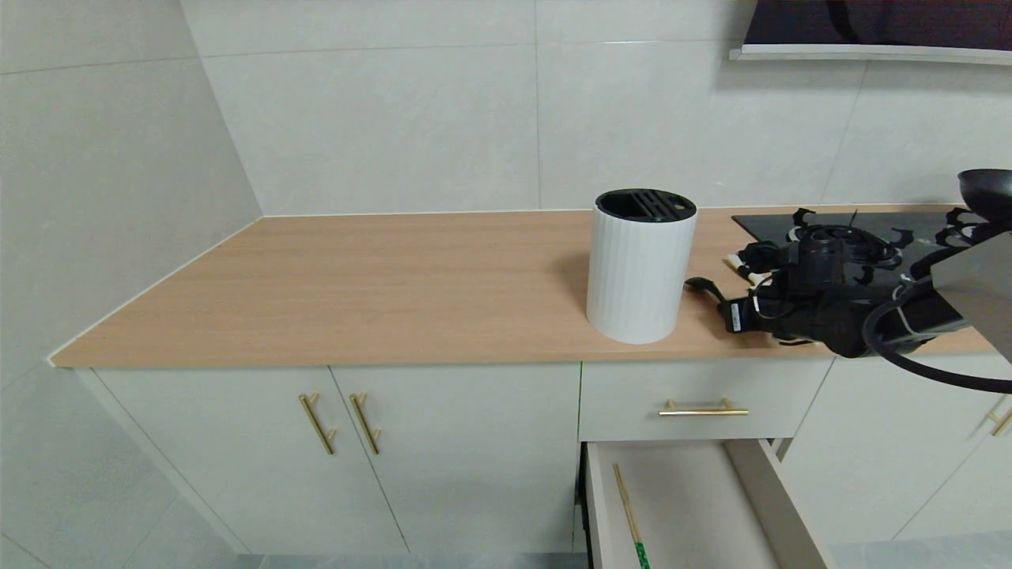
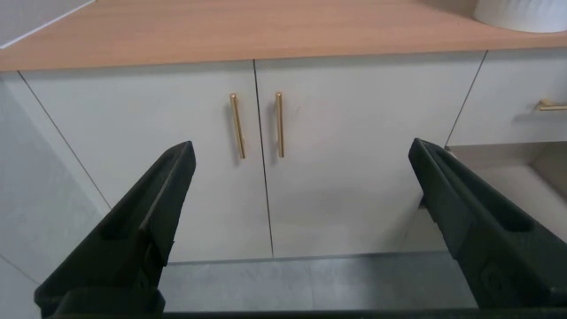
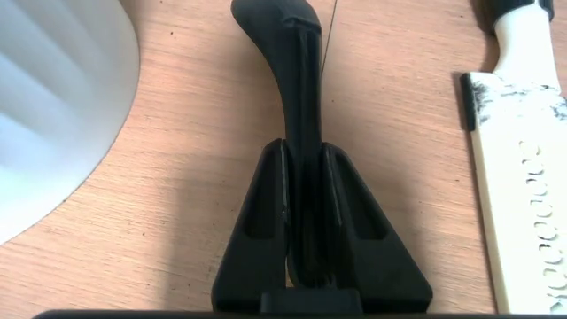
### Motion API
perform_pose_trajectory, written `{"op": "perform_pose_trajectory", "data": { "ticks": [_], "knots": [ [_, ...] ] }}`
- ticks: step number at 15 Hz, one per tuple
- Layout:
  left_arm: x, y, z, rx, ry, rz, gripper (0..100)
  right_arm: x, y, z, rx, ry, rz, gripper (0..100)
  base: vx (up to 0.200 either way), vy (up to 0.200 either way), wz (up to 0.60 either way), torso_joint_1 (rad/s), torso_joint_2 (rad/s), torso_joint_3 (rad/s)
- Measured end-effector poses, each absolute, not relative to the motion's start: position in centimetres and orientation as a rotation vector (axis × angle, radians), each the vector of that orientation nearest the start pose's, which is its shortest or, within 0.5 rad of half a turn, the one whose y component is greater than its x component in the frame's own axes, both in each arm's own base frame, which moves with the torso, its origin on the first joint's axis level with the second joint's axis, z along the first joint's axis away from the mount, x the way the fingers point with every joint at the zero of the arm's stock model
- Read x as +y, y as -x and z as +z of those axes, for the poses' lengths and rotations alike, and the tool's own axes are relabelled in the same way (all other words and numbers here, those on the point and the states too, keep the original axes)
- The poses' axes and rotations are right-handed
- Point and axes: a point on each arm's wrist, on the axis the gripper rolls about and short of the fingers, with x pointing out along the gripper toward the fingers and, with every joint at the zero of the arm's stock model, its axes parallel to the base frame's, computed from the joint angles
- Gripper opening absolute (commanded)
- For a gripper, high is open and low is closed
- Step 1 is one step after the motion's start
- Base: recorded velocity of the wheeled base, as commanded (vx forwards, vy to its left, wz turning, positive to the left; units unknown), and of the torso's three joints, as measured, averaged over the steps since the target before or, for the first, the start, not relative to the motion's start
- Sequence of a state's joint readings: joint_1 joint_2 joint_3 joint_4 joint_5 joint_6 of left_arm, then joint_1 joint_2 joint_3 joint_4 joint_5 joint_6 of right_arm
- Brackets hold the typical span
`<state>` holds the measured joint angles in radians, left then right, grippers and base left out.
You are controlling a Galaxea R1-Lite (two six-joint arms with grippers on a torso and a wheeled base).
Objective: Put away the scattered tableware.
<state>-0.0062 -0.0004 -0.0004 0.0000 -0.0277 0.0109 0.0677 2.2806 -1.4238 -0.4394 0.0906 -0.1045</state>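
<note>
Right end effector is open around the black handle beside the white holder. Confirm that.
Wrong. The right end effector is shut on the black handle, not open around it; the right wrist view shows this. The handle does lie beside the white holder.

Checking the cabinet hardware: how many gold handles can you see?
4: two upright door handles, one drawer handle, one partial handle at the right edge. Others may be hidden.
</note>
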Motion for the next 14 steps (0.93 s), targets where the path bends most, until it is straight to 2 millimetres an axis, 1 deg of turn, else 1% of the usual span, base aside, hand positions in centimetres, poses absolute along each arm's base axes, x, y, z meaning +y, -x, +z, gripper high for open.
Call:
{"op": "perform_pose_trajectory", "data": {
  "ticks": [4, 7, 10, 12, 14],
  "knots": [
    [0.0, 2.3, 7.5, 0.000, -0.011, -0.033, 100, 3.3, -45.7, 10.8, 0.406, 0.100, 0.160, 0, 0.000, 0.000, 0.00, 0.000, 0.00, 0.000],
    [0.0, 2.3, 7.6, -0.001, -0.010, -0.033, 100, 3.3, -44.4, 11.9, 0.407, 0.079, 0.129, 0, 0.000, 0.000, 0.00, 0.000, 0.00, 0.000],
    [0.0, 2.3, 7.6, -0.001, -0.011, -0.034, 100, 3.4, -41.4, 13.2, 0.430, 0.057, 0.121, 0, 0.000, 0.000, 0.00, 0.000, 0.00, 0.000],
    [0.0, 2.3, 7.6, -0.001, -0.010, -0.034, 100, 3.5, -38.8, 14.0, 0.447, 0.061, 0.098, 0, 0.000, 0.000, 0.00, 0.000, 0.00, 0.000],
    [0.0, 2.3, 7.5, -0.001, -0.011, -0.034, 100, 3.8, -35.4, 14.8, 0.468, 0.069, 0.093, 0, 0.000, 0.000, 0.00, 0.000, 0.00, 0.000]
  ]
}}
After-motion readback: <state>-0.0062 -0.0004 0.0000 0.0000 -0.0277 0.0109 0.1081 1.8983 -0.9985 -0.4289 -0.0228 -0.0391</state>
